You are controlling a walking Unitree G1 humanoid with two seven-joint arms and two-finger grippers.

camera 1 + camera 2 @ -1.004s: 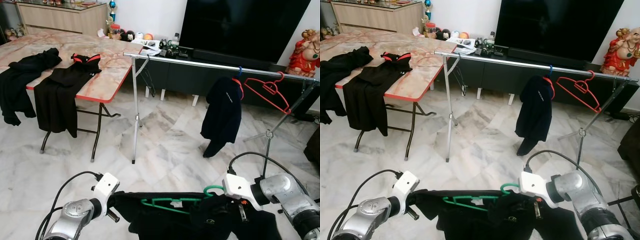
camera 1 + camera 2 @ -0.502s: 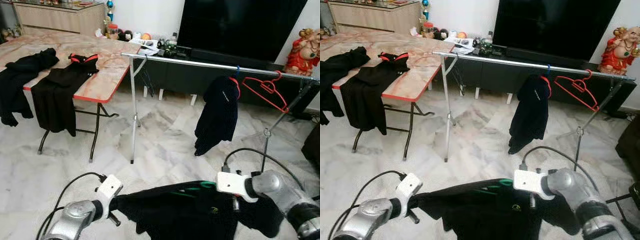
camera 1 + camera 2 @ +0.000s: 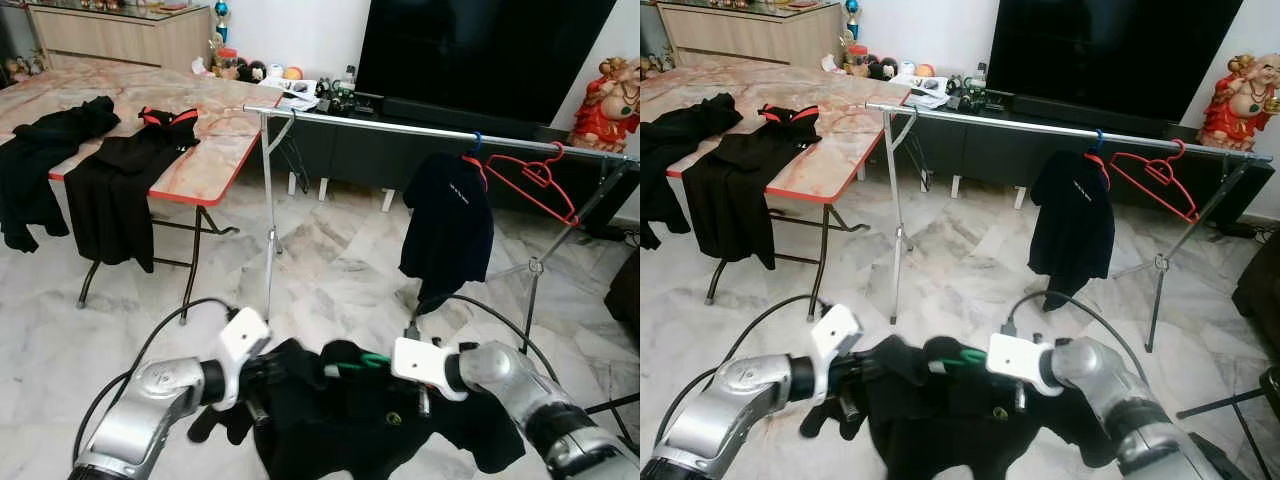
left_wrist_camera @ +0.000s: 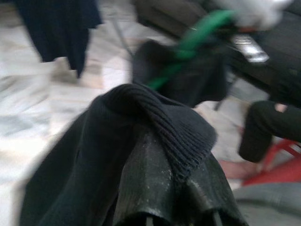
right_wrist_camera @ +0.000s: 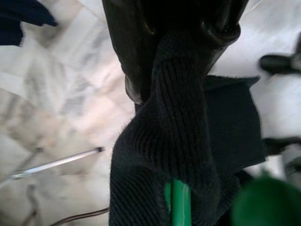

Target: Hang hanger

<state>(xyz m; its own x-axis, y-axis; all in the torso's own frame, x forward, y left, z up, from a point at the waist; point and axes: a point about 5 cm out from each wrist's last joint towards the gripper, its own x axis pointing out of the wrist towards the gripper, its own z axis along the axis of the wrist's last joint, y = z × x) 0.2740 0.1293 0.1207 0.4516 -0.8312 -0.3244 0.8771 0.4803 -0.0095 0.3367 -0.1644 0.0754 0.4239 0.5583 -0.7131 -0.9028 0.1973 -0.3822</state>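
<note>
Left eye view, bottom centre: left gripper (image 3: pixel 258 378) and right gripper (image 3: pixel 405 388) both pinch one black garment (image 3: pixel 360 420) on one green hanger (image 3: pixel 352 364), mostly hidden; upper right, one rail (image 3: pixel 440 130), one red hanger (image 3: pixel 535 180), one hung top (image 3: pixel 448 225)

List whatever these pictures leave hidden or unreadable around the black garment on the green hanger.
- Green plastic hanger: head views, mostly buried in the black knit garment.
- Left gripper: head views, fingertips covered by cloth.
- Garment's lower part: cut off by the frame's bottom edge.
</note>
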